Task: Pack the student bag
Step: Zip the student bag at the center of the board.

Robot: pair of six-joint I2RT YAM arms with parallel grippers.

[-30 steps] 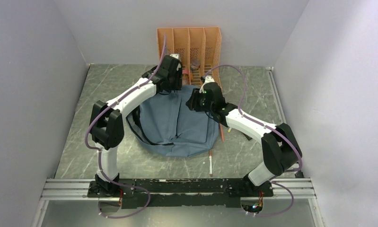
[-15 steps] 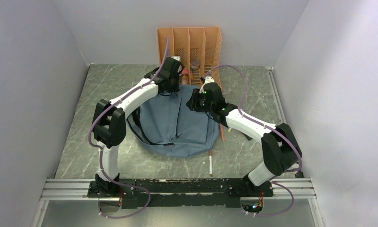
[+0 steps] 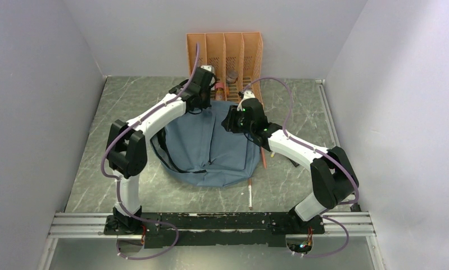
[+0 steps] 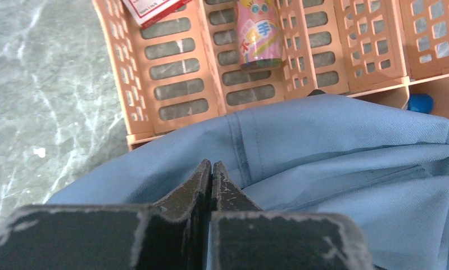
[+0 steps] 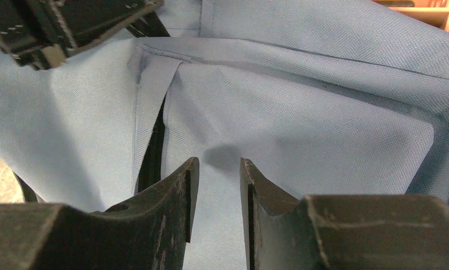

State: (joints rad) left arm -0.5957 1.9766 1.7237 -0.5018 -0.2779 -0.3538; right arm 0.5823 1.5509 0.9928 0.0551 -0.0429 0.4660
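left end effector (image 4: 211, 164) has closed, wrist view only

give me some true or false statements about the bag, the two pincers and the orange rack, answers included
1. The left pincer is shut, with its tips over the student bag. True.
2. The right pincer grips a pencil. False: its jaws stand apart above the bag's fabric, with nothing between them.
3. The orange organizer is empty. False: a pink printed tube lies in one slot.
4. The bag's far edge reaches the front of the organizer. True.
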